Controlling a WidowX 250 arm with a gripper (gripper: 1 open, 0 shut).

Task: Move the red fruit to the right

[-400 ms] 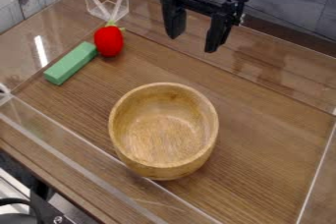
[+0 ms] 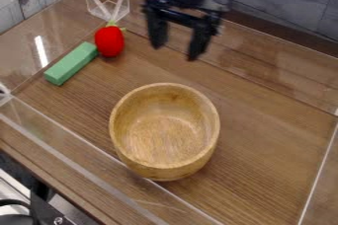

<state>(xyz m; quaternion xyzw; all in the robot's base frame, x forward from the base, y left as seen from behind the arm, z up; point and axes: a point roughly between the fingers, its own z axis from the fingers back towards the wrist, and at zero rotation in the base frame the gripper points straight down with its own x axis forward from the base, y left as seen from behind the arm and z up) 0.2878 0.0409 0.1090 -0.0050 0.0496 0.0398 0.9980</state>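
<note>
The red fruit (image 2: 109,39) is a small bright red strawberry-shaped toy lying on the wooden table at the back left, next to a green block. My gripper (image 2: 179,41) hangs above the table to the right of the fruit, a short gap away. Its two dark fingers point down and stand wide apart with nothing between them.
A green rectangular block (image 2: 70,64) lies just left of and in front of the fruit. A wooden bowl (image 2: 165,130) sits in the middle front. Clear plastic walls (image 2: 79,175) border the table. A clear bent object (image 2: 106,7) stands behind the fruit.
My gripper has moved left, toward the red fruit, and stays open. The fruit, block and bowl have not moved.
</note>
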